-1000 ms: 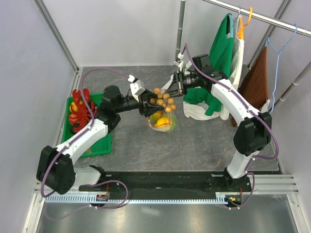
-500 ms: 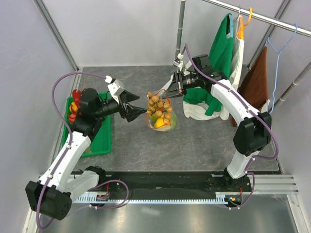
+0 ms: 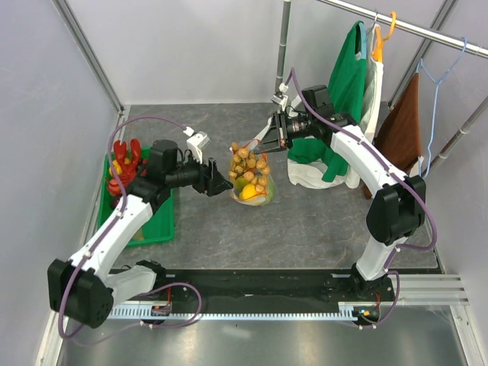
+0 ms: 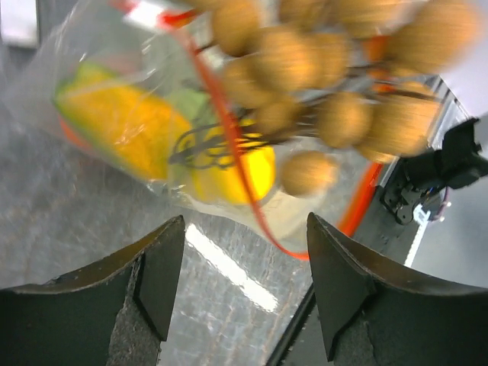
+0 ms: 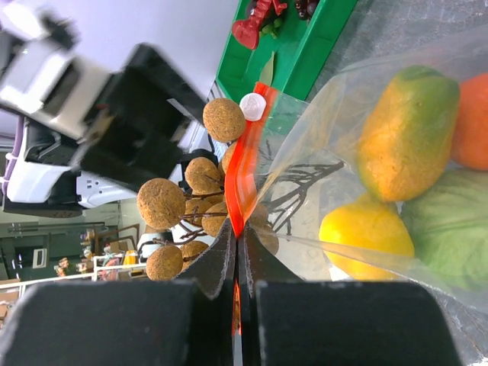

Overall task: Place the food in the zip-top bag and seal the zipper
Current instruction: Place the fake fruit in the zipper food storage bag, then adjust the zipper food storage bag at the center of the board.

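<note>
Green tray (image 3: 160, 229) holding red lobster (image 3: 124, 166) beside left jaws, spread, empty; right jaws pinching zipper (image 5: 242, 183).

Dark grey mottled tabletop (image 3: 320, 221), enclosed at the left and rear by plain pale grey wall panels (image 3: 46, 114) joined by a slanted aluminium corner post (image 3: 88, 53). At the right, a green garment (image 3: 349, 69), a brown cloth (image 3: 402, 126), an orange hanger (image 3: 379, 38) and a pale blue wire hanger (image 3: 435, 114) are hung from a silver metal clothes rail (image 3: 396, 24). Lighting is even.
</note>
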Motion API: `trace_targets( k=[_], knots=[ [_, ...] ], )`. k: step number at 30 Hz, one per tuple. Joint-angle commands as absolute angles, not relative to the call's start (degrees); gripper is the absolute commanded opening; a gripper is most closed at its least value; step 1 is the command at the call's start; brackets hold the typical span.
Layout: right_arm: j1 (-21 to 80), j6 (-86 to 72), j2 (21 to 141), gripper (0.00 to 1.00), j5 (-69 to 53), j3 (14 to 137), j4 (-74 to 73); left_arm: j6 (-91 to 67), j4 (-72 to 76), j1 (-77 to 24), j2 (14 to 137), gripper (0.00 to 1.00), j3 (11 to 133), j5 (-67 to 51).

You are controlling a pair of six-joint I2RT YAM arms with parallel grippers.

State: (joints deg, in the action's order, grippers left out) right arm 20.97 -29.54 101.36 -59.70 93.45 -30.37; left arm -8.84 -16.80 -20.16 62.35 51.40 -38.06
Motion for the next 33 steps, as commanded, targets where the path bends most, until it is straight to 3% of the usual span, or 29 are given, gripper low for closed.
trace_targets(
  k=[1,3,5,6,7,9,12,21,27,30,33],
  knots=[
    [20.83,-30.5,100.99,0.0,-61.79,93.69,-27.33,-18.27,-16.62,-20.3,66.87,0.69,54.05,-36.38],
    [20.74,-30.32,100.81,0.0,-61.61,93.26,-27.33,-20.65,-14.86,-20.56,67.67,0.66,54.05,-36.65],
    [20.83,-30.15,100.63,0.0,-61.44,92.9,-27.33,-21.97,-13.98,-20.65,68.99,0.5,54.23,-37.18],
    [20.74,-29.89,100.55,0.0,-61.0,92.64,-27.42,-22.06,-13.97,-20.65,69.43,0.41,54.49,-37.44],
    [20.83,-29.8,100.37,0.0,-60.47,92.46,-27.42,-22.06,-14.24,-20.65,69.78,0.19,55.45,-39.44],
    [20.83,-28.74,100.02,0.0,-57.85,92.29,-28.12,-22.58,-15.81,-20.57,70.48,0.03,56.77,-43.57],
    [21.0,-22.8,100.11,0.0,-53.28,95.78,-34.52,-24.52,-16.26,-20.92,68.65,0.02,59.41,-50.0],
    [23.46,-11.0,99.57,0.0,-34.2,111.34,-50.87,-29.96,-29.44,-20.83,69.08,0.02,70.04,-48.87],
    [28.2,-5.72,99.84,0.0,-26.29,103.29,-48.34,-25.84,-34.53,-21.36,73.11,0.02,70.49,-37.45],
    [29.35,-3.96,102.56,0.0,-24.97,102.91,-48.6,-25.84,-35.68,-21.44,75.76,0.02,69.96,-40.77],
    [29.27,-0.98,103.27,0.0,-25.92,109.58,-52.72,-28.02,-30.8,-21.36,72.96,0.02,70.75,-51.48]
  ],
)
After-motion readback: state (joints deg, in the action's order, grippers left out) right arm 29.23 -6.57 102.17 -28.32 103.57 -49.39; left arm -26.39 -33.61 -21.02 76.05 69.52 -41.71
